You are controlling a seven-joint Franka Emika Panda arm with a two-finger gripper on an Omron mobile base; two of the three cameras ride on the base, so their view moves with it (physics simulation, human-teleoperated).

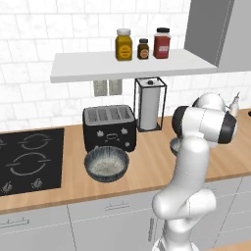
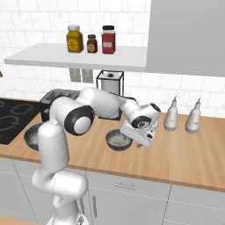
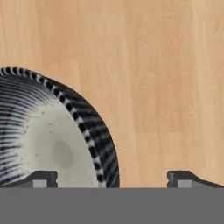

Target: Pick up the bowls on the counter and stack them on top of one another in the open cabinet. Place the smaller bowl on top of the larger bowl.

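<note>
The smaller bowl (image 3: 52, 140) fills the lower left of the hand view, dark ribbed wall around a pale speckled inside. My gripper (image 3: 111, 179) is open just above it and straddles its right rim: one fingertip (image 3: 41, 178) over the inside, the other over the bare counter (image 3: 153, 65). In the right base view the gripper (image 2: 141, 144) hangs at the right edge of the smaller bowl (image 2: 117, 140). The larger bowl (image 1: 106, 164) sits on the counter (image 1: 147, 169) in front of the toaster. The open cabinet (image 1: 98, 66) is the pale shelf board above.
A black toaster (image 1: 109, 127) and a paper towel holder (image 1: 150, 104) stand behind the bowls. A stove top (image 1: 29, 159) lies at the left. Three jars (image 1: 142, 45) stand on the shelf. Two white bottles (image 2: 181, 116) stand right of the gripper.
</note>
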